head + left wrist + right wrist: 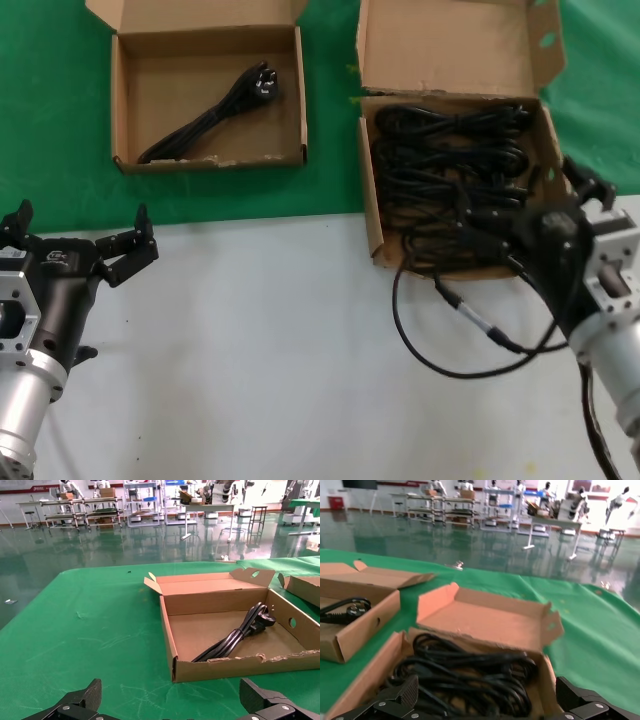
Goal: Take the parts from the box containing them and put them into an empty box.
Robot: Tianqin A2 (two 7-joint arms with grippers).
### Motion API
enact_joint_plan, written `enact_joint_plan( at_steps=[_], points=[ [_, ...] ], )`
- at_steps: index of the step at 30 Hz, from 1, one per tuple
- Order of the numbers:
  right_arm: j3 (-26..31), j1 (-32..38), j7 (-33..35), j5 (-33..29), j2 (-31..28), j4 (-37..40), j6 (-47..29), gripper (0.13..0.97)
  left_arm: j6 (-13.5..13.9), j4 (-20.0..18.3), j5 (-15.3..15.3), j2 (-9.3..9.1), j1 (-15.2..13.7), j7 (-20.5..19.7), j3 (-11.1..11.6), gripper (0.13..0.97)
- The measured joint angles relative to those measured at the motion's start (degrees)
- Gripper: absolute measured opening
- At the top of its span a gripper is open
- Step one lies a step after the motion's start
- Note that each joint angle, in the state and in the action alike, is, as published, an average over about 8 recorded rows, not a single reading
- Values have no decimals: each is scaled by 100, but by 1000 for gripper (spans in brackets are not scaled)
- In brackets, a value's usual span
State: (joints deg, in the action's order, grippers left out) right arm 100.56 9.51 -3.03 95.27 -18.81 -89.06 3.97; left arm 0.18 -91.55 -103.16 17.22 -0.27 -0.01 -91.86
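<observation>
- One power cord [210, 112] already lies in the shallow box [118, 110], on the green cloth [50, 100] at far left; the remaining cords [450, 165] are piled in the deeper box [368, 200] at far right.
- Right gripper [540, 205] hovers over the near right corner of the deeper box, fingers spread wide, nothing between them (right wrist view shows both fingertips [395, 700] apart above the pile).
- Left gripper [80, 240] parked over the white table [250, 330], near left, jaws also wide open and empty.
- Step in hand, I'd judge: pick one bundle. Come straight down on the mid-length of a single coil, close across its short width, avoid the plug ends and the thin cable with silver connector [470, 315] trailing onto the table.
- Bundles in the deeper box run roughly left-right; individual ones probably overlap, hard to separate here.
- Placed cord lies diagonally, plug toward the far right corner.
</observation>
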Motion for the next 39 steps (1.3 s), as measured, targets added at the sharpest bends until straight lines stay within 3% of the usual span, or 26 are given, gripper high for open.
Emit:
enact_joint_plan(
  at_steps=[14,39],
  points=[
    [-712,-762,243,630,130,-210,-318,966,-14,-10,2,-2,21,1,15,966],
    [-735,-786,251,651,134,-217,-329,966,-15,-10,2,-2,22,1,16,966]
  ],
)
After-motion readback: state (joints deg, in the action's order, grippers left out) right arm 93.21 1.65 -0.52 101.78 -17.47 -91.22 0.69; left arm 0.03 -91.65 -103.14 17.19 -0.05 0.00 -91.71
